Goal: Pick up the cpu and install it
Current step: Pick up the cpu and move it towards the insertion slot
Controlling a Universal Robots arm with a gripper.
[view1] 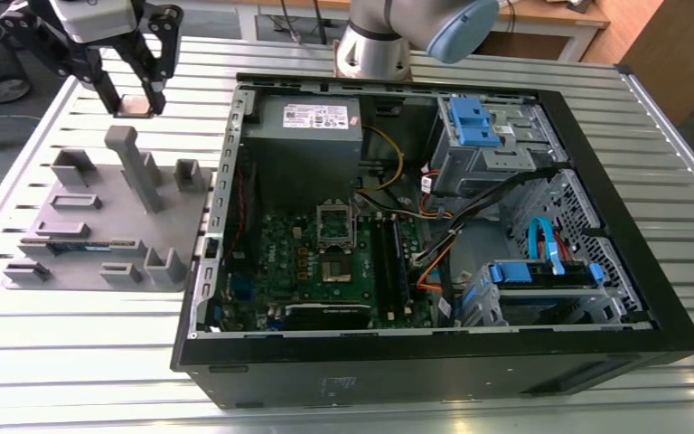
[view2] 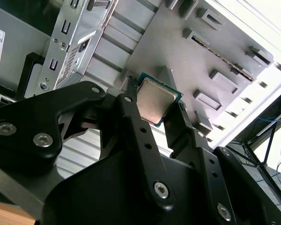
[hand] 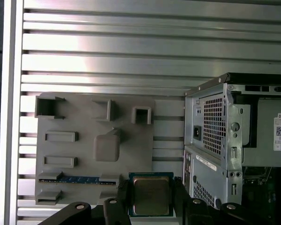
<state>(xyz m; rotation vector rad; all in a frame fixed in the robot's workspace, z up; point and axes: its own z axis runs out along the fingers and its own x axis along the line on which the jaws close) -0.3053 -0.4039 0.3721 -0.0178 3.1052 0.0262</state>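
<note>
Slatted metal table (view1: 70, 362) under everything. Open black computer case (view1: 444, 366) lying on side, toward exterior view's right. Inside: green motherboard (view1: 323, 267), grey power supply (view1: 304, 122) with white label, blue drive brackets (view1: 473, 122), orange cable (view1: 423, 271). Grey holder tray (view1: 94, 215) just beside case on exterior view's left, tall post (view1: 136, 172) upright on it, memory stick (view1: 82, 245) lying in slot near one edge. Wooden furniture (view1: 564, 16) beyond table's far edge.

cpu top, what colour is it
The cpu top is silvery metal, rim greenish; best in the second wrist view.
</note>
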